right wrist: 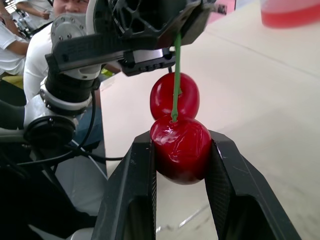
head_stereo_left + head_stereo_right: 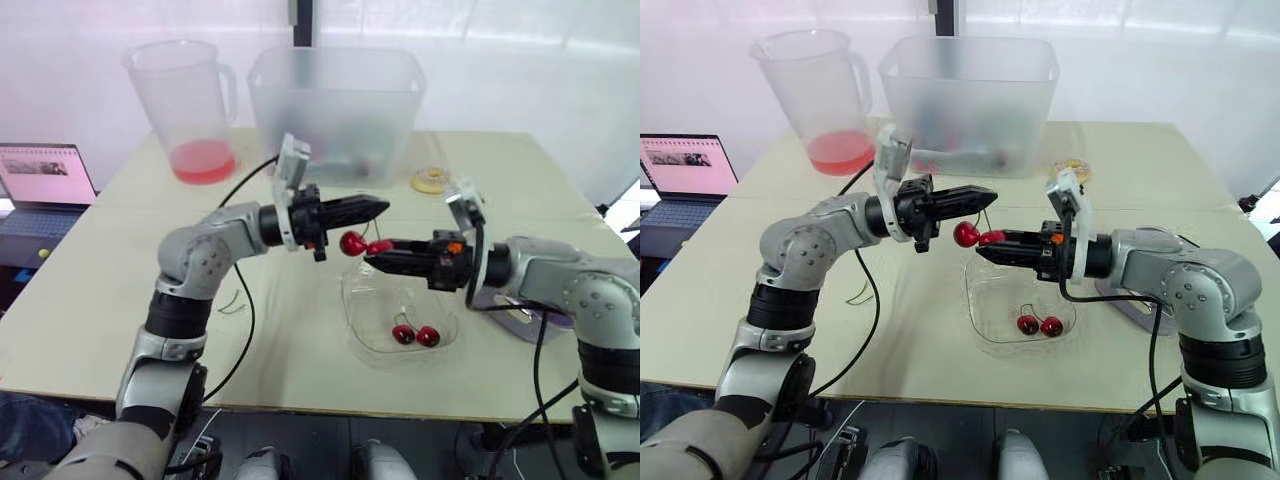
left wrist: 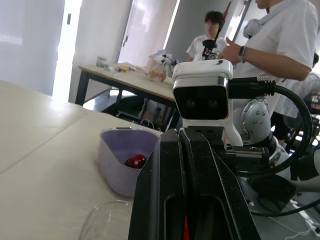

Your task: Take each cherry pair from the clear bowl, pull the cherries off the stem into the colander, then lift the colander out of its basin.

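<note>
My right gripper (image 1: 180, 150) is shut on one red cherry (image 1: 180, 147) of a pair held above the clear bowl (image 2: 375, 345). The pair's second cherry (image 1: 175, 95) hangs free beside it. Its green stem (image 1: 176, 75) runs up into my left gripper (image 2: 381, 208), which is shut on the stem's top. The two grippers meet tip to tip over the bowl's far rim. Another cherry pair (image 2: 415, 335) lies in the bowl. The purple colander in its basin (image 3: 122, 162) stands on the right, behind my right arm, with a cherry (image 3: 135, 160) inside.
A pitcher with pink liquid (image 2: 190, 100) and a large frosted bin (image 2: 335, 100) stand at the table's back. A yellow donut lies near the bin. A laptop (image 2: 45, 175) sits off the left edge. People (image 3: 280, 45) stand behind the right side.
</note>
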